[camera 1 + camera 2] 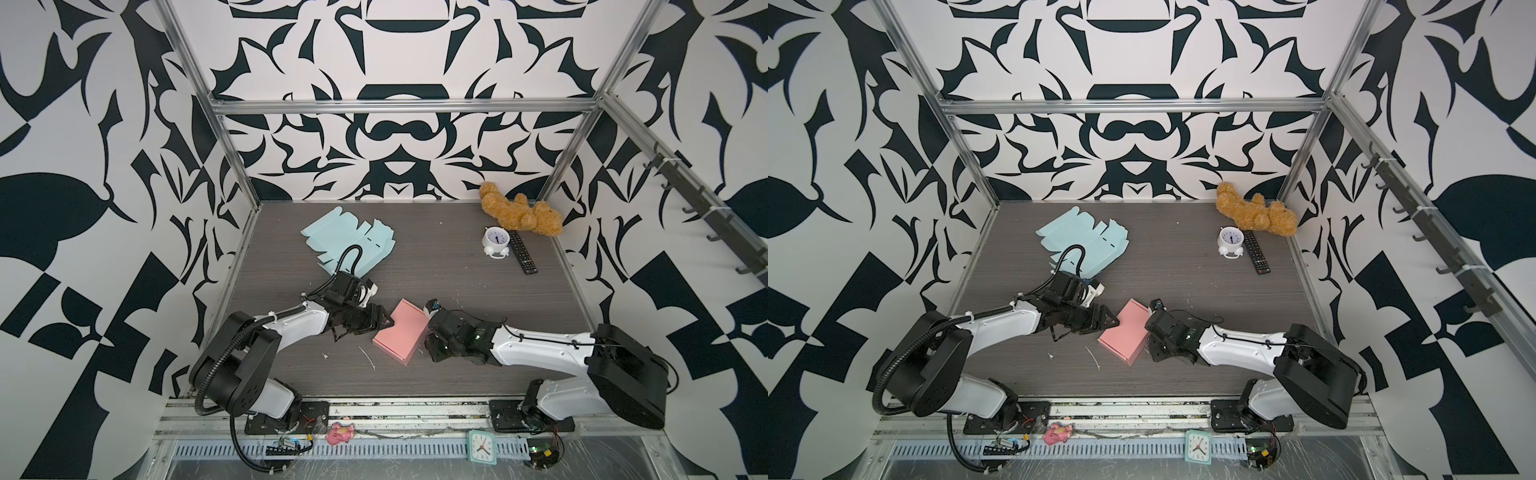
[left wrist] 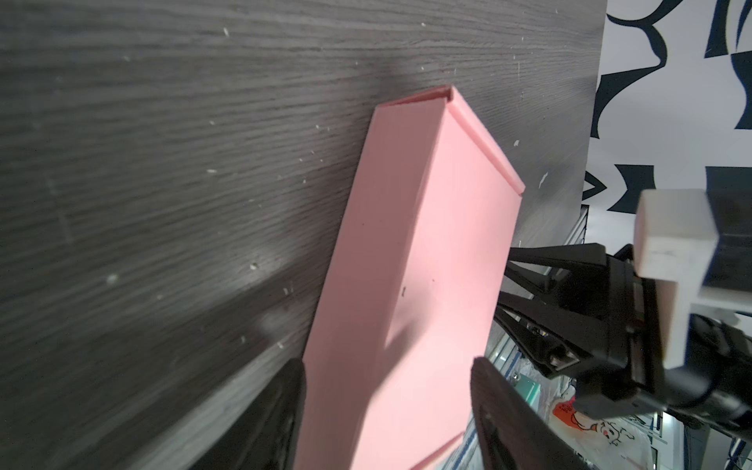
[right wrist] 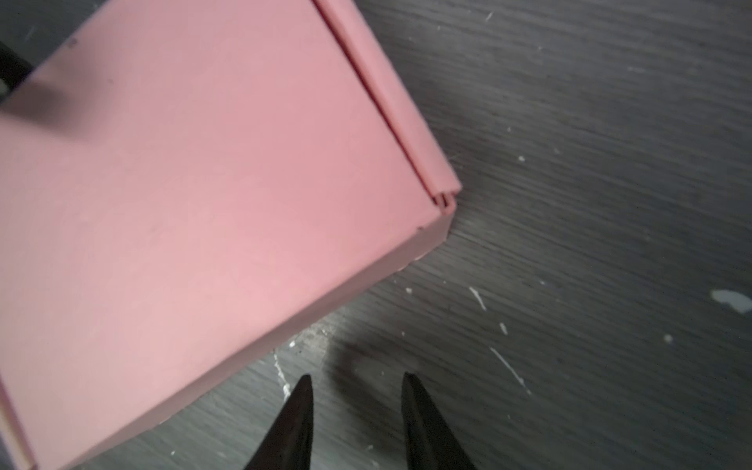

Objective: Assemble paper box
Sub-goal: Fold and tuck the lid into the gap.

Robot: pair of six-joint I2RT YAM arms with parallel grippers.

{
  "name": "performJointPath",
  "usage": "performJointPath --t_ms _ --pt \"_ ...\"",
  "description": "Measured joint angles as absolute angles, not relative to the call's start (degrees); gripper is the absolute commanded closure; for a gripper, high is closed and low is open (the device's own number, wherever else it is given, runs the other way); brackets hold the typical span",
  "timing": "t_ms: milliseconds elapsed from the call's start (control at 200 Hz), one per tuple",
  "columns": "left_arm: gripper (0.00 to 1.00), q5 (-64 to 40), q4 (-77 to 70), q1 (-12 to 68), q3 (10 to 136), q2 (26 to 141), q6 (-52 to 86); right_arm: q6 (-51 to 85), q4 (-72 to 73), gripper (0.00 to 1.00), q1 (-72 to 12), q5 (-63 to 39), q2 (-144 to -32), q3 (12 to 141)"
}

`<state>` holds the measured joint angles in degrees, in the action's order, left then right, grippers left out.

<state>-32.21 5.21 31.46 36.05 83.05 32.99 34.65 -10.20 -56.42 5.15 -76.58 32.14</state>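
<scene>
A closed pink paper box (image 1: 401, 332) (image 1: 1127, 332) lies flat on the dark wood table, in the middle near the front. My left gripper (image 1: 384, 322) (image 2: 386, 366) is at the box's left end, its jaws open wide and straddling that end. The pink box (image 2: 427, 244) fills the space between the fingers. My right gripper (image 1: 429, 337) (image 3: 358, 378) hovers just off the right side of the pink box (image 3: 203, 203), open, with only bare table between its fingers. A flat light blue box blank (image 1: 349, 241) lies unfolded at the back left.
At the back right lie a brown teddy bear (image 1: 521, 212), a white alarm clock (image 1: 496, 241) and a black remote (image 1: 523, 251). On the front rail rest a pink toy (image 1: 340, 433) and a teal clock (image 1: 482, 446). Patterned walls enclose the table on three sides.
</scene>
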Motion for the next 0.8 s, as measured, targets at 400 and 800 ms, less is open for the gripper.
performJointPath --t_ms 400,800 --pt "0.33 -32.4 5.8 32.3 31.9 79.3 33.7 37.6 -9.4 0.74 -61.5 5.1 -78.1 31.5" --pt "0.38 -30.9 5.3 36.4 31.2 78.2 36.2 39.7 -6.2 0.77 -63.1 4.9 -80.7 32.7"
